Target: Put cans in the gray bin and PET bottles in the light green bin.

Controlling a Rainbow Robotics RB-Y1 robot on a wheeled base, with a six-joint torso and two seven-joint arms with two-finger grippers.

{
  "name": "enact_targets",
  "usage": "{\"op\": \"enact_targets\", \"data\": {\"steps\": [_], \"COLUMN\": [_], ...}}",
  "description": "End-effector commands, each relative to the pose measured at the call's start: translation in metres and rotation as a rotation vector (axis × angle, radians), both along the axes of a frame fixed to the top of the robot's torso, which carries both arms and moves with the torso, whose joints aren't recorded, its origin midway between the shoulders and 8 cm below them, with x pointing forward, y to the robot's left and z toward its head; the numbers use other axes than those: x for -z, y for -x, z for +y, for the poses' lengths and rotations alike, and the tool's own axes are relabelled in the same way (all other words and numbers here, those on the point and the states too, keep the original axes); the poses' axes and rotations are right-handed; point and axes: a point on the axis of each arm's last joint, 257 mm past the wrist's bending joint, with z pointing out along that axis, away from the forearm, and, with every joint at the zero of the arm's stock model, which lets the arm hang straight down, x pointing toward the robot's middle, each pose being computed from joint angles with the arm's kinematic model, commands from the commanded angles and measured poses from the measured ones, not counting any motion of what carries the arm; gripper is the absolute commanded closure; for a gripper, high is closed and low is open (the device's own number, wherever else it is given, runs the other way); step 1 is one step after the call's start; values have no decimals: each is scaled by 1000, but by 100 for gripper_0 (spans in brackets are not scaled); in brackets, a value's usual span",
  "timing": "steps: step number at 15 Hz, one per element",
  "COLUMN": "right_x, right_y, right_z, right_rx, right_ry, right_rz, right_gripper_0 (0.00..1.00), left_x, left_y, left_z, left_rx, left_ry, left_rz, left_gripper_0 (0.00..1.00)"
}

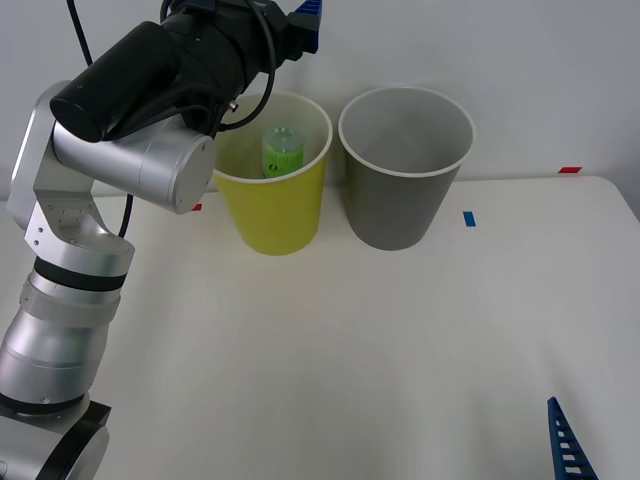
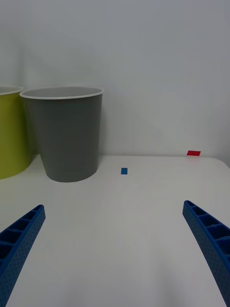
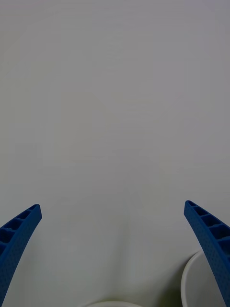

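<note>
- I see the light green bin [image 1: 272, 215] upright at the far side of the white table [image 1: 350, 350], on my left of the pair.
- The gray bin [image 1: 400, 205] stands upright just beside it on the right; I see a narrow gap between the two and no contact.
- The PET bottle [image 1: 282, 150], green-labelled, sits inside the light green bin, leaning against the far wall. I cannot make out its cap.
- I can see part of the gray bin's interior, pale gray.
- My left gripper [image 3: 115, 259] is raised above the light green bin, fingers spread wide with nothing between them. Its wrist view faces the blank wall, with two pale rims at the edge.
- My right gripper [image 2: 112, 254] is low over the near right of the table, well apart from both bins, fingers spread wide and holding nothing.
- Blue tape [image 1: 469, 218] lies right of the gray bin, and red tape [image 1: 569, 170] at the far edge.
</note>
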Motion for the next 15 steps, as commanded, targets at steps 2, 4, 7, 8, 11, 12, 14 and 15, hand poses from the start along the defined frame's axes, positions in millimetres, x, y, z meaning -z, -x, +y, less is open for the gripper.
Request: {"op": "enact_targets", "data": {"steps": [2,4,7,8,11,12,14,15], "right_x": [0,0,0,0,0,0,0,0], "right_y": [0,0,0,0,0,0,0,0], "right_z": [0,0,0,0,0,0,0,0], "right_rx": [0,0,0,0,0,0,0,0], "right_ry": [0,0,0,0,0,0,0,0], "right_rz": [0,0,0,0,0,0,0,0], "right_gripper_0": [0,0,0,0,0,0,0,0], "left_x": [2,2,9,12,11,11,21,26], "left_y": [1,1,9,16,49,55,68,73], "left_z": [-3,-5,-6,0,30,39,65,77], "left_rx": [7,12,43,40,-12,-28,-69,-88], "left_ry": [7,14,40,44,33,37,55,60], "left_rz": [7,10,29,33,70,63,65,69], "left_gripper_0": [0,0,0,0,0,0,0,0]}}
